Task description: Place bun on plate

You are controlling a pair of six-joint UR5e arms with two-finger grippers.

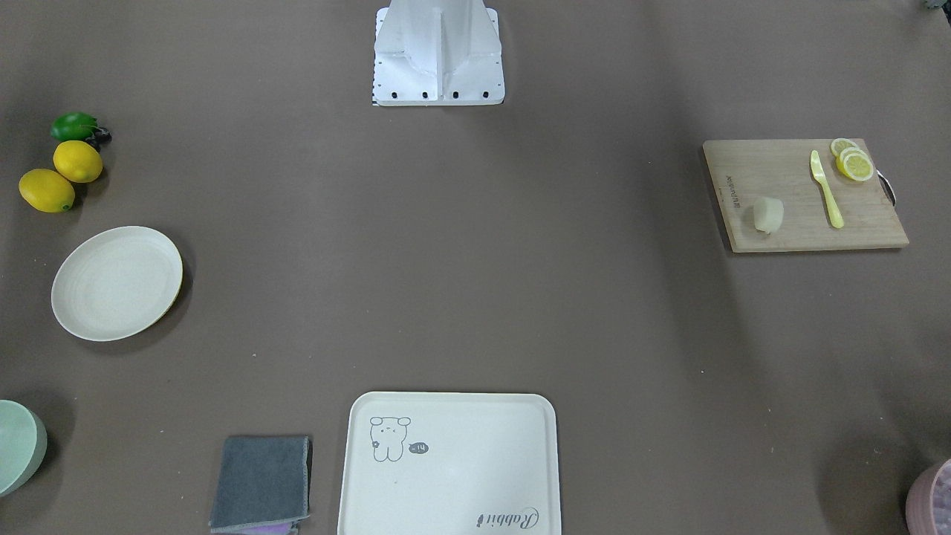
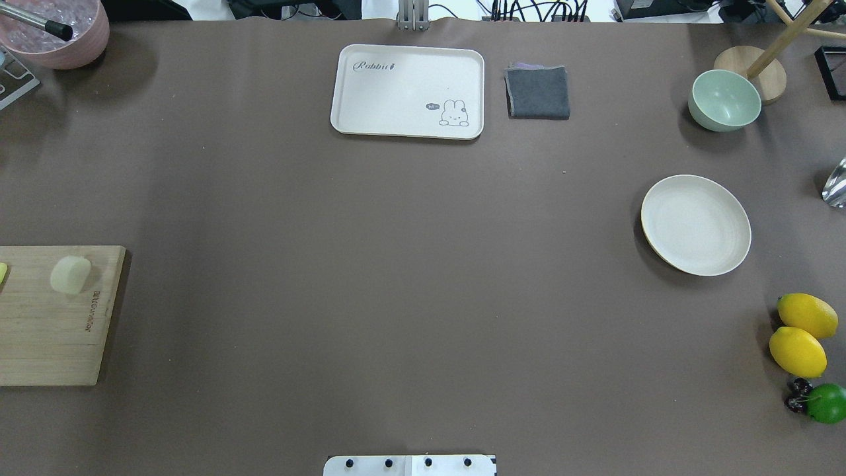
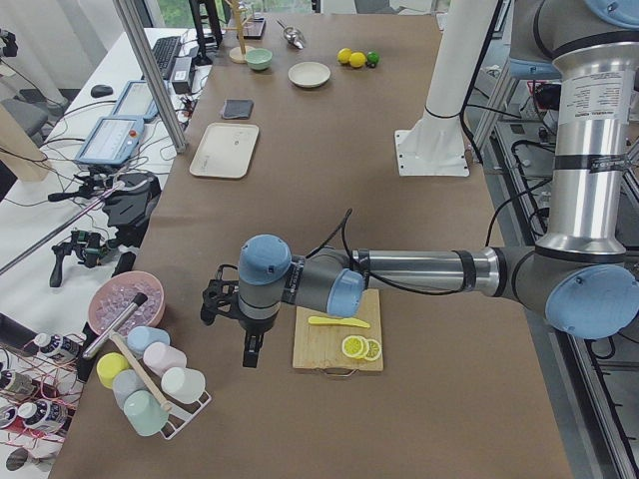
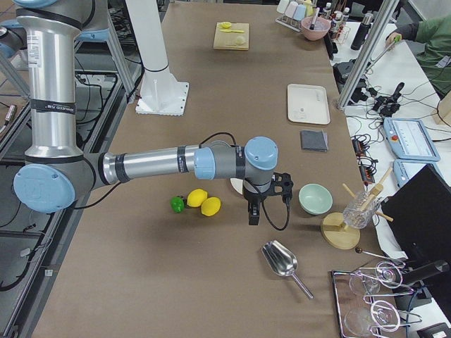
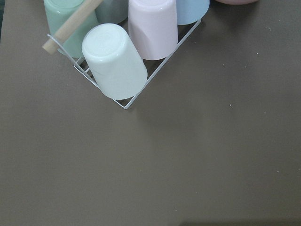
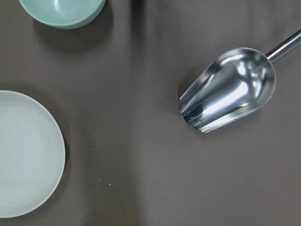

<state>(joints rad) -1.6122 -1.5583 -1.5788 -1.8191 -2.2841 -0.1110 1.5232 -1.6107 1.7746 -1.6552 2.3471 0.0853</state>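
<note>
Bun [image 1: 768, 214] lies on the board [image 1: 780, 167] beside the left gripper [image 3: 249, 359], whose opening I cannot tell, well apart from the plate [image 2: 695, 225] near the right gripper [image 4: 253, 218], likewise unreadable; soft, it may squash or slip mid-carry.

We'd call this a robotics lab, not a kitchen. Two industrial arms, the left arm [image 3: 399, 269] and the right arm [image 4: 155, 163], reach over a long table [image 2: 396, 264] covered in brown paper, with a white pedestal [image 3: 439, 100] bolted onto it. The side benches hold touchscreen pendants [image 4: 407, 137], a keyboard [image 3: 165, 50], tangled cables [image 2: 509, 10] and aluminium framing posts [image 4: 366, 49]. The plate [image 2: 696, 225] and lemons [image 2: 798, 352] look like staged props to us.
</note>
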